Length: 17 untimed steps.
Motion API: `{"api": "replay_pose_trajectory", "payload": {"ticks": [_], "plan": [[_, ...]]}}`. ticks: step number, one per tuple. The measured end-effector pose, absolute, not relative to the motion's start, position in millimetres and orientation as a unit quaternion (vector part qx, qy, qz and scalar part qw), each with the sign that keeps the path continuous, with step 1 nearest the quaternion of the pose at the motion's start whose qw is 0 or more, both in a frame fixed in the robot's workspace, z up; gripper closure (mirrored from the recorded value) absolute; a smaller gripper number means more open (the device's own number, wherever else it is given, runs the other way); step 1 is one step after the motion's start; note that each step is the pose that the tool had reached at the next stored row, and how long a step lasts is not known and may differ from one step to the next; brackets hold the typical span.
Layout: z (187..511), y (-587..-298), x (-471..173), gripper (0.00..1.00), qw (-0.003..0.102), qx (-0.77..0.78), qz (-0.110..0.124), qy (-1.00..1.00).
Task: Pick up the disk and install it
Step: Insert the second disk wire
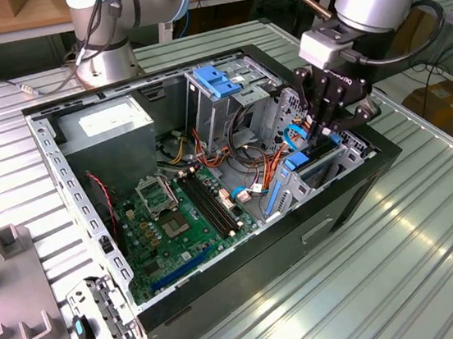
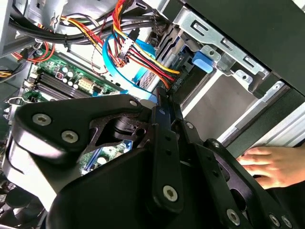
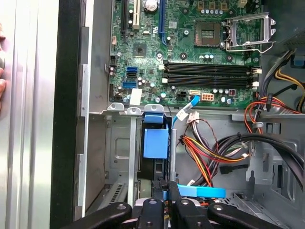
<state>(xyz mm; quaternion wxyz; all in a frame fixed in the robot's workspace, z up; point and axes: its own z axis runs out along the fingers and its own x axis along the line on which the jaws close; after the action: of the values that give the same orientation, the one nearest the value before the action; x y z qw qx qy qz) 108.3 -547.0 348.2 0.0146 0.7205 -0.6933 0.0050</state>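
The disk [image 3: 156, 143] stands on edge in the narrow drive bay of the open computer case [image 1: 360, 178]; it is dark, with a bright blue rail and end tab. In the exterior view the disk [image 1: 298, 161] sits low in the bay at the case's right end. My gripper [image 1: 327, 131] hangs straight over it. In the first wrist view the gripper [image 3: 164, 193] has its fingers drawn together on the disk's near edge, a bit of blue showing between them. The second wrist view has the gripper [image 2: 162, 98] reaching towards the bay.
A thin blue cable [image 2: 112, 67] and bundled coloured wires [image 3: 214, 152] crowd the bay's side. A tall metal cage carries a lighter-blue block [image 1: 217, 80]. The motherboard [image 1: 174, 217] covers part of the case floor. A person's hand [image 2: 267, 164] rests outside the case wall. A second arm's base [image 1: 106, 60] stands behind.
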Motion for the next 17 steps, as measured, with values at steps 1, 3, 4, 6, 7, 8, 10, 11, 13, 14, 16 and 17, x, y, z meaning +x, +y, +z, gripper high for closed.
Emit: {"api": "replay_pose_trajectory", "payload": {"ticks": [1, 3, 4, 6, 7, 8, 10, 11, 13, 14, 16, 17], "plan": [[347.7, -547.8, 108.2, 0.84, 0.013, 0.72, 0.004, -0.694], [347.3, -548.8, 108.3, 0.84, 0.011, 0.72, 0.002, -0.694], [347.2, -549.0, 108.3, 0.84, 0.01, 0.72, 0.001, -0.694], [347.3, -549.5, 108.4, 0.84, 0.007, 0.72, -0.001, -0.694], [347.3, -549.7, 108.3, 0.84, 0.005, 0.72, -0.001, -0.694], [347.3, -549.9, 108.3, 0.84, 0.003, 0.72, 0.0, -0.694], [347.2, -550.1, 108.3, 0.84, 0.002, 0.72, 0.001, -0.694], [347.2, -550.2, 108.3, 0.84, 0.001, 0.72, 0.001, -0.694], [347.3, -550.4, 108.3, 0.84, 0.001, 0.72, 0.001, -0.694], [347.2, -550.8, 108.3, 0.84, 0.001, 0.72, 0.001, -0.694], [347.2, -552.0, 108.1, 0.84, 0.0, 0.72, 0.0, -0.694], [347.1, -552.5, 108.0, 0.84, -0.001, 0.72, 0.0, -0.694]]}}
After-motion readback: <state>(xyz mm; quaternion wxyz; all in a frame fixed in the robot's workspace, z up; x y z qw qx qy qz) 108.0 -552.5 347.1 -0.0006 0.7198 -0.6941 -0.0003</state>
